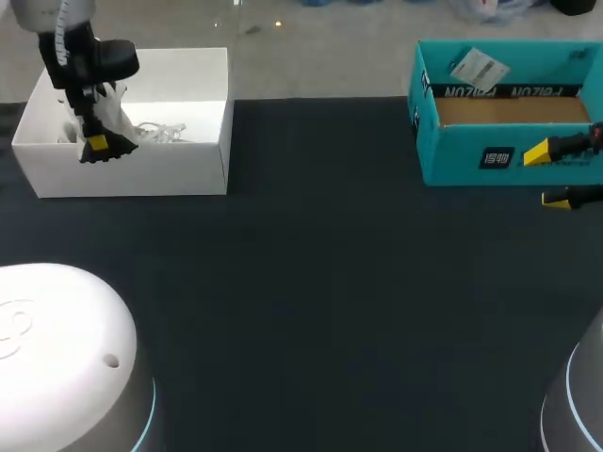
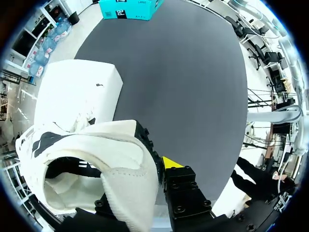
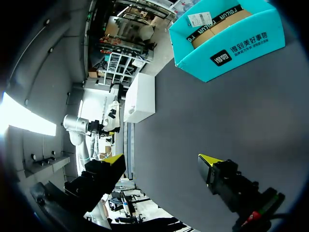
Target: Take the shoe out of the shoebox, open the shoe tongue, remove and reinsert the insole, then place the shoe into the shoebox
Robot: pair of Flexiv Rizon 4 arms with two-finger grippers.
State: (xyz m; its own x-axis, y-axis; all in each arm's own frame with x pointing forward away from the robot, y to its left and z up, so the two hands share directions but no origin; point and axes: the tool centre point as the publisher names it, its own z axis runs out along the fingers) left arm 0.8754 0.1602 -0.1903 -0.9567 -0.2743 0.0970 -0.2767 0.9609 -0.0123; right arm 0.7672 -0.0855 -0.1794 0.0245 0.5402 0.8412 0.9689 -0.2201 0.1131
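A white shoe [image 1: 141, 130] with black patches hangs in the open white shoebox [image 1: 179, 174] at the table's far left. My left gripper [image 1: 99, 146] is shut on the shoe's collar. In the left wrist view the shoe [image 2: 96, 150] fills the space around the gripper [image 2: 145, 176]: one yellow fingertip [image 2: 171, 163] presses its side and the other is hidden under the fabric. The white box [image 2: 79, 92] lies just beyond the shoe. My right gripper [image 1: 548, 177] stands open and empty at the right edge, in front of a teal box. Its fingers stand wide apart in the right wrist view [image 3: 161, 159].
An open teal box [image 1: 471, 155] with brown cardboard inside stands at the far right, also in the right wrist view [image 3: 227, 43] and far ahead in the left wrist view [image 2: 128, 7]. Dark table cloth [image 1: 320, 282] stretches between the two boxes.
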